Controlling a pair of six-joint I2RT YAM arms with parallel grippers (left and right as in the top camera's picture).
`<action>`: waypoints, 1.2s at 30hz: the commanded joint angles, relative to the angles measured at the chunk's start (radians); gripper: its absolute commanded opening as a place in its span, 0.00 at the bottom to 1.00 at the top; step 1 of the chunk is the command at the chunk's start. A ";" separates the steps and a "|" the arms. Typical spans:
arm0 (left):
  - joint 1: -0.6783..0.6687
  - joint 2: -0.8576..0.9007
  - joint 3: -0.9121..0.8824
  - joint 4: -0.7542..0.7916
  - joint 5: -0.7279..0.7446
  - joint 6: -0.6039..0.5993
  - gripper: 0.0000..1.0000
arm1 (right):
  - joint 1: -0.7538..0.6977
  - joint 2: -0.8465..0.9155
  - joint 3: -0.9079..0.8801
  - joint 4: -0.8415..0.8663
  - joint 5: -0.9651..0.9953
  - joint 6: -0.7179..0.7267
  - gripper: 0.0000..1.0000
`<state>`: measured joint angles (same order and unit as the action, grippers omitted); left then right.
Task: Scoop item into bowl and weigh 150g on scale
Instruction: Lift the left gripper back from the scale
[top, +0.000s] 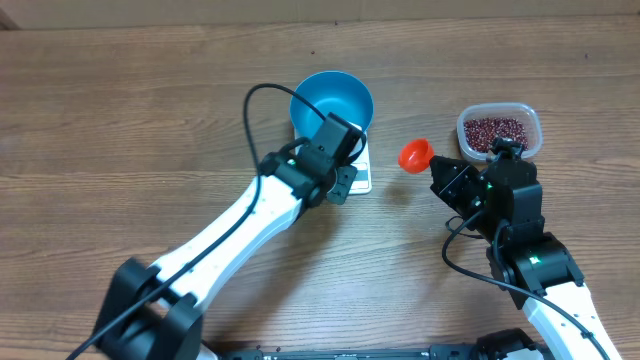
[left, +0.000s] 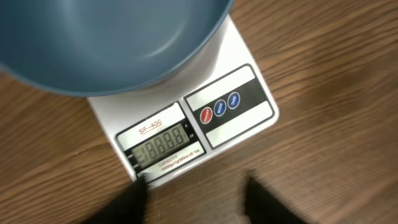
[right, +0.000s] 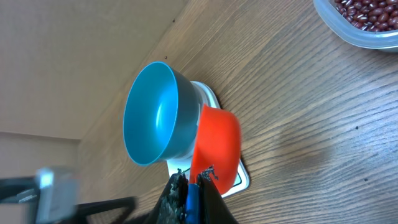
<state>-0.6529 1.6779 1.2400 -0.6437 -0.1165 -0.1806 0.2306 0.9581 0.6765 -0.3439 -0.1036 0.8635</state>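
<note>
We see the sky-blue bowl sitting on the white scale near the middle of the desk, the bowl covering most of the scale's platform. From the left wrist view the scale's front strip lies bare below the bowl's rim: a display lit with a row of digits, and beside it three round buttons, one red and two blue. The left tool hangs just in front of that strip with its two dark fingers spread apart and nothing between them but wood; one finger hangs well above the scale's front corner. The right tool is pinched tight on the handle of the orange-red scoop, which hangs between the scale and the clear container, apart from both. In the right wrist view the scoop's cup shows in front of the bowl and the scale's edge. The dark red beans lie heaped inside the container at the far right of the desk, just beyond the right arm and well apart from the bowl.
</note>
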 joint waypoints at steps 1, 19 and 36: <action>0.015 -0.109 0.001 -0.054 0.002 0.001 1.00 | 0.006 -0.015 0.019 0.008 0.005 0.003 0.04; 0.052 -0.429 0.001 -0.168 0.039 0.001 0.99 | 0.006 -0.015 0.019 0.005 0.005 0.004 0.04; 0.050 -0.389 0.001 -0.168 0.039 0.001 1.00 | 0.006 -0.016 0.019 0.000 0.005 0.004 0.04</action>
<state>-0.6041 1.2827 1.2400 -0.8127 -0.0895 -0.1829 0.2306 0.9581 0.6765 -0.3450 -0.1040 0.8635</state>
